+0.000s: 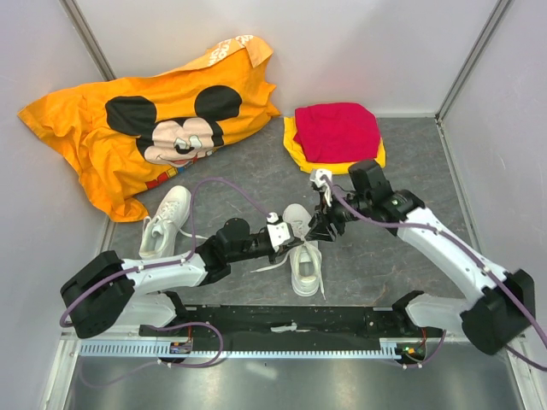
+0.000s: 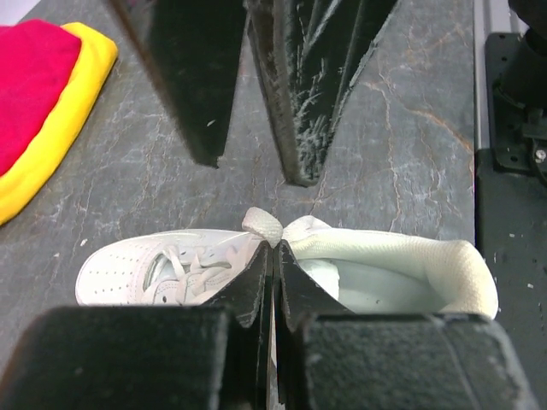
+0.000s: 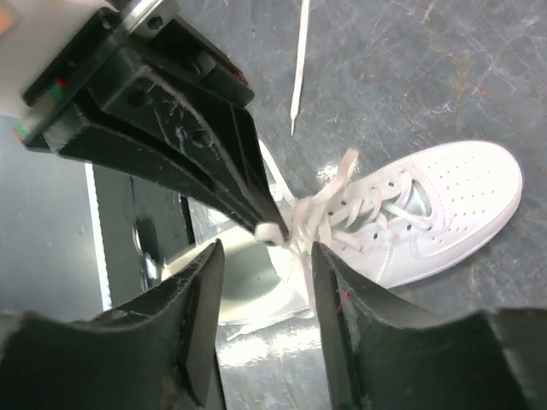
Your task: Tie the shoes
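The left arm (image 1: pixel 162 272) is stretched low from the near left corner of the desk (image 1: pixel 256 175) toward the middle. The left gripper (image 2: pixel 272 256) is pressed together on a fold of white lace (image 2: pixel 263 224), with no gap seen between its fingers. The right arm (image 1: pixel 444 248) is raised from the near right corner, bent at the elbow and turned back toward the middle. The right gripper (image 3: pixel 265 252) is held facing the left one, its fingers (image 3: pixel 201 325) parted moderately and gripping nothing, just short of the pinched lace.

No brand or wording can be read on the shoes. A cartoon mouse face is printed on the orange shirt (image 1: pixel 85 128), which is spread in the far left corner; the coloured print below the face is too small to read. A red cloth is folded over a yellow one (image 1: pixel 338 137) at the far edge, right of the middle.

The nearer shoe (image 1: pixel 305 265) is set in the middle, close to the near edge, with its toe toward the far edge. It is plain white with a perforated toe cap, and its laces are threaded but loose. The second shoe (image 1: pixel 167 224), also white, is set toward the left edge, well apart.
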Robot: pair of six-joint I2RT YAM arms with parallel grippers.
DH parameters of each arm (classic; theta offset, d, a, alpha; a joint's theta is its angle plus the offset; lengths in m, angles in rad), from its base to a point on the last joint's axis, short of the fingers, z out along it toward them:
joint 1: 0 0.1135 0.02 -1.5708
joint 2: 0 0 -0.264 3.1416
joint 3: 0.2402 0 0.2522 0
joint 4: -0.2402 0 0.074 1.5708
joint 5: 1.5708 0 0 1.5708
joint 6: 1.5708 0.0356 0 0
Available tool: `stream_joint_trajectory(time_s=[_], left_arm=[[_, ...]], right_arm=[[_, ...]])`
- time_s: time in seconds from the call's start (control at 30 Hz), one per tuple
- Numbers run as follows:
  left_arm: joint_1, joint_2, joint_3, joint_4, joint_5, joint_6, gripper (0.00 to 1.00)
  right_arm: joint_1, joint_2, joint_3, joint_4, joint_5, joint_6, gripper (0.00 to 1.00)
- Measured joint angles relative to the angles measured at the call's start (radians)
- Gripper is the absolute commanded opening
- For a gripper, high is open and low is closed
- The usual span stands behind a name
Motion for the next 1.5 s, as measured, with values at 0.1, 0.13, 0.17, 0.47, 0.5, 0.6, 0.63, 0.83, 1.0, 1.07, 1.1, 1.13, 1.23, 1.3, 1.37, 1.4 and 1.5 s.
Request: stream_joint_trajectory(time_s=[0.1,0.13,0.17,0.47,0.5,0.6,0.63,0.83,1.0,1.07,1.1,1.13,1.23,1.3,1.37,1.4,1.5], left_arm=[[0.000,-0.005,0.000,-0.011,0.013,0.034,0.01],[0.000,-0.005,0.000,-0.014,0.015,0.045,0.02],[0.000,-0.005,0.000,-0.016,0.016,0.054,0.02],[0.000,-0.005,0.000,-0.027,0.017,0.106,0.02],[0.000,-0.005,0.000,-0.027,0.017,0.110,0.02],[0.000,-0.005,0.000,-0.033,0.018,0.120,0.02],[0.000,-0.005,0.000,-0.035,0.019,0.124,0.02],[0.000,-0.005,0.000,-0.055,0.036,0.137,0.02],[0.000,-0.005,0.000,-0.068,0.041,0.147,0.02],[0.000,-0.005,0.000,-0.073,0.041,0.150,0.02],[0.000,-0.005,0.000,-0.075,0.040,0.151,0.01],[0.000,-0.005,0.000,-0.076,0.041,0.151,0.02],[0.000,-0.005,0.000,-0.080,0.040,0.152,0.06],[0.000,-0.006,0.000,-0.085,0.040,0.151,0.13],[0.000,-0.017,0.000,-0.097,0.038,0.151,0.25],[0.000,-0.026,0.000,-0.101,0.038,0.151,0.28],[0.005,-0.072,-0.002,-0.113,0.037,0.143,0.39]], right_arm=[[0.000,0.114,0.106,-0.139,-0.023,-0.132,0.61],[0.000,0.159,0.146,-0.195,-0.033,-0.176,0.62],[0.000,0.205,0.186,-0.251,-0.039,-0.219,0.62],[0.002,0.329,0.317,-0.473,-0.064,-0.346,0.60],[0.005,0.335,0.327,-0.481,-0.066,-0.346,0.60],[0.014,0.358,0.353,-0.497,-0.074,-0.344,0.60],[0.018,0.368,0.360,-0.499,-0.074,-0.342,0.60],[0.045,0.413,0.383,-0.495,-0.070,-0.318,0.54],[0.065,0.426,0.393,-0.490,-0.062,-0.298,0.40],[0.072,0.426,0.393,-0.491,-0.057,-0.296,0.24],[0.074,0.426,0.393,-0.490,-0.055,-0.297,0.17],[0.076,0.426,0.393,-0.490,-0.052,-0.297,0.04],[0.082,0.426,0.393,-0.490,-0.043,-0.299,0.00],[0.082,0.426,0.393,-0.489,-0.034,-0.298,0.00],[0.082,0.426,0.393,-0.486,-0.029,-0.299,0.00],[0.082,0.423,0.392,-0.480,-0.026,-0.299,0.00],[0.074,0.402,0.373,-0.437,-0.025,-0.289,0.00]])
